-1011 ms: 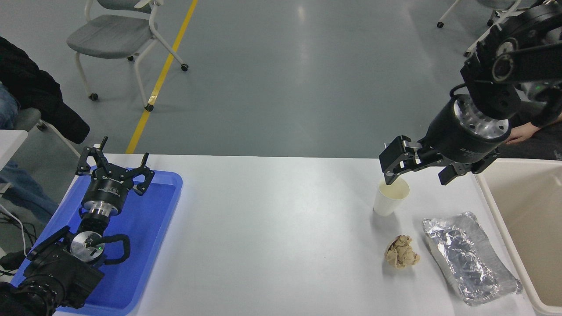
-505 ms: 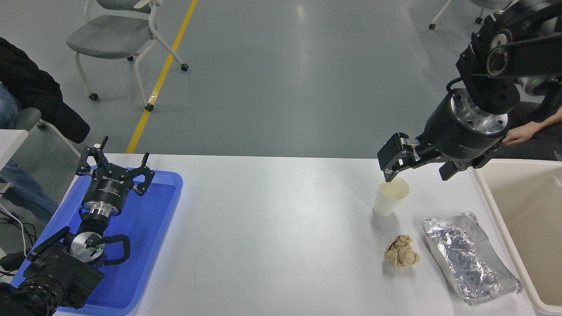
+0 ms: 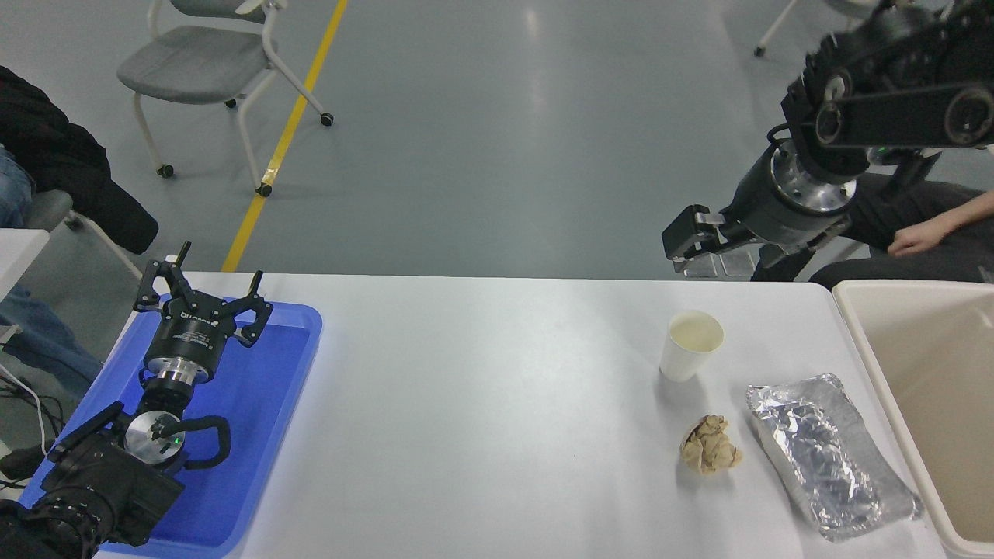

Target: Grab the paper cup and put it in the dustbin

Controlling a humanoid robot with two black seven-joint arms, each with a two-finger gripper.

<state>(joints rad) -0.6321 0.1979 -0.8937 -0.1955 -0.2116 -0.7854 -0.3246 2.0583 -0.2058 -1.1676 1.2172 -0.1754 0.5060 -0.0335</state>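
Below the right gripper (image 3: 718, 247) the cup (image 3: 690, 345) stands clear; paper ball (image 3: 710, 445) and foil tray (image 3: 828, 456) lie nearer the robot.

Crumpled brown paper ball (image 3: 710, 455) sat just left of the crinkled foil tray (image 3: 831, 456) on the white table (image 3: 481, 404). Blue plastic tray (image 3: 256, 435) was at the table's far-left end. Grey wheeled chair (image 3: 213, 66) stood beyond it.

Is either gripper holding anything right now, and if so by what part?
Nothing is held. The right gripper hangs open above and beyond the cup, which stands alone on the table. The left gripper is open over the blue tray, empty.
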